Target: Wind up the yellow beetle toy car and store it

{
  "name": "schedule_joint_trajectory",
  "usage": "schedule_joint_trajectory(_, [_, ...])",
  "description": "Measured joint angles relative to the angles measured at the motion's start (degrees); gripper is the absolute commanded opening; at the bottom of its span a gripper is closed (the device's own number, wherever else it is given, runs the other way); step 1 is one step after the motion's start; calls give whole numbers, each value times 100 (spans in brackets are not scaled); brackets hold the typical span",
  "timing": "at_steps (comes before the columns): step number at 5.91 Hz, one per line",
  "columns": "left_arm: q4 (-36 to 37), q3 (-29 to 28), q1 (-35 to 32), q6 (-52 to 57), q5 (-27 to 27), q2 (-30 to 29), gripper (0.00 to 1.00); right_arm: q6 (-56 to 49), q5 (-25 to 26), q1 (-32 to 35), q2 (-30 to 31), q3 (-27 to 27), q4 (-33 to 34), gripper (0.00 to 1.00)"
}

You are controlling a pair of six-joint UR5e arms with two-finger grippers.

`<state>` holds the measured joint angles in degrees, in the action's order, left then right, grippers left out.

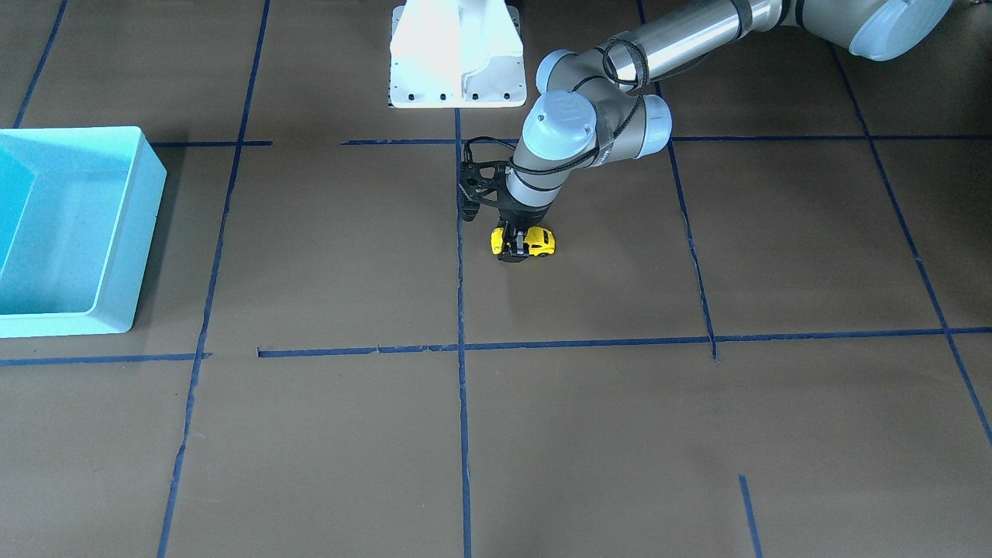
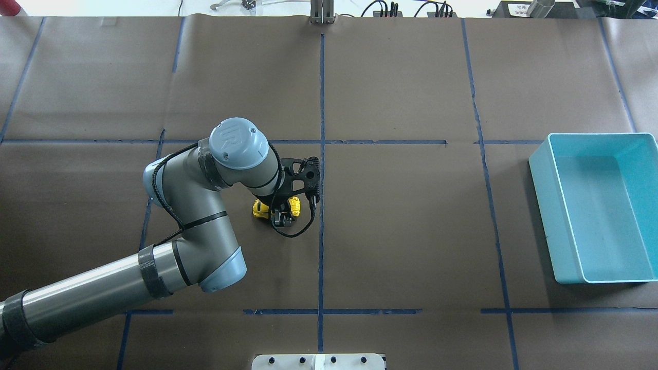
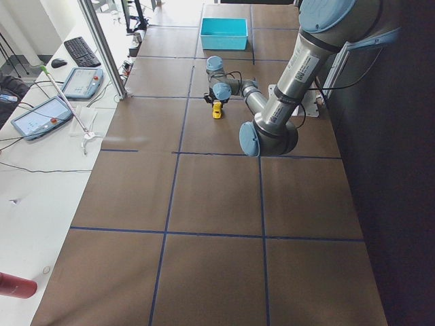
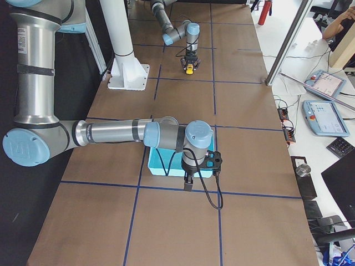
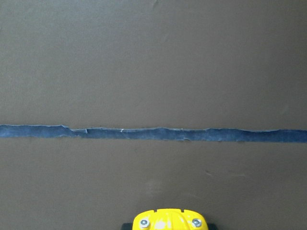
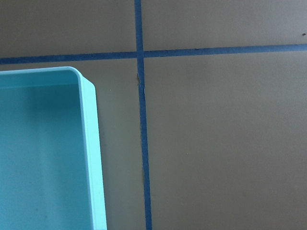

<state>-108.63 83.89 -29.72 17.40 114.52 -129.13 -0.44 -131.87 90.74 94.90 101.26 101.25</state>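
Centrally, yellow beetle toy car on table, clasped between left jaws.

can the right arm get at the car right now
Probably not: the left pincer seems clamped on the car, covering it from above, and the right pincer hangs far off by the bin.

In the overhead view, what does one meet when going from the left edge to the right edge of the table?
left arm → yellow beetle toy car → centre blue tape line → turquoise bin
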Motion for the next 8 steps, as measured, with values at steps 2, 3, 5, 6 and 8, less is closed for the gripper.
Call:
schedule_joint_trajectory(2, [-3, 50, 1, 0, 0, 77, 0, 0, -5, -3, -12, 1, 0, 100])
schedule_joint_trajectory(3, [-18, 61, 1, 0, 0, 101, 0, 0, -6, -4, -15, 2, 0, 100])
schedule_joint_trajectory(5, [-47, 85, -7, 0, 53, 140, 99, 0, -6, -4, -15, 6, 0, 100])
schedule_joint_trajectory(6, [-56, 107, -27, -8, 131, 151, 100, 0, -6, -8, -15, 8, 0, 100])
schedule_joint_trajectory(8, [-61, 130, -48, -9, 169, 159, 100, 0, -6, -12, -19, 8, 0, 100])
